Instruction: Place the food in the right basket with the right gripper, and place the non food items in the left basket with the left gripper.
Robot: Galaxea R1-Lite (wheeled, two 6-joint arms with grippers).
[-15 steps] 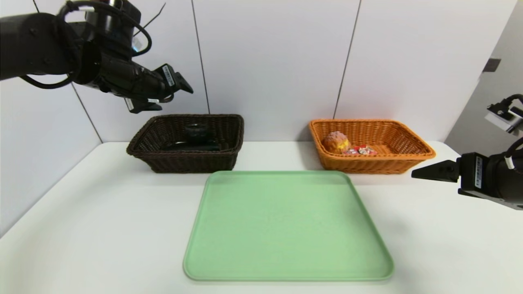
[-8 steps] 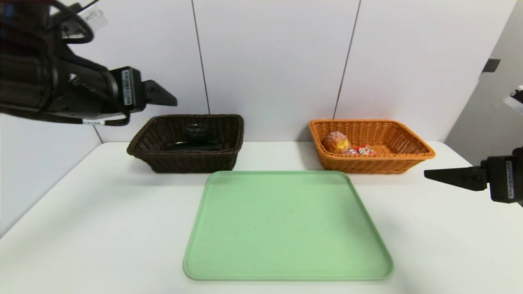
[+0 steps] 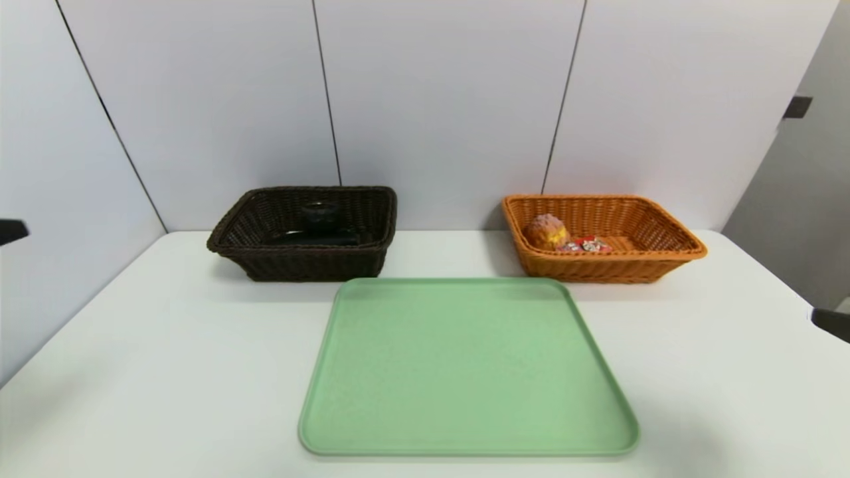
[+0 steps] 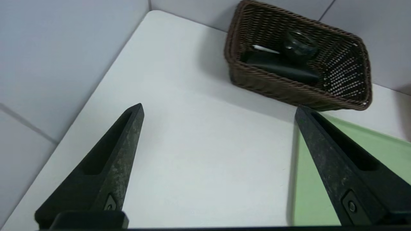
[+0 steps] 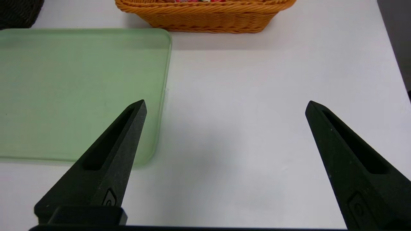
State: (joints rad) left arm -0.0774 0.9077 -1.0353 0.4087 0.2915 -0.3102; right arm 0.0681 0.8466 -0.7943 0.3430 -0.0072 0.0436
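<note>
Round golden-brown crusty bun (image 3: 546, 232) and small red drink carton (image 3: 587, 245) lying side by side inside the rectangular orange wicker basket (image 3: 664, 255) at the far right of the white table (image 3: 166, 345). Long black fabric pouch (image 4: 282, 68), slim white pen (image 4: 265, 49) and small clear glass cup (image 4: 299, 45) resting together in the rectangular dark brown wicker basket (image 4: 297, 96) at the far left, cup and pen toward the far side of the pouch. Between and nearer than the two baskets, a flat pale green plastic tray (image 3: 468, 365) with nothing on it. Changed in the last second: both black arms pulled back from the baskets, leaving only slivers at the left and right edges of the head view. Left gripper (image 4: 218, 109) now raised over the near left part of the table, wedge fingers spread wide apart, gripping nothing, basket well beyond the tips. Right gripper (image 5: 224, 104) likewise over bare table just right of the tray's near corner, fingers wide apart and unloaded. Judged from this layout: sorting finished, every item in its proper basket, arms retreating toward a rest pose, nothing left to pick up.
</note>
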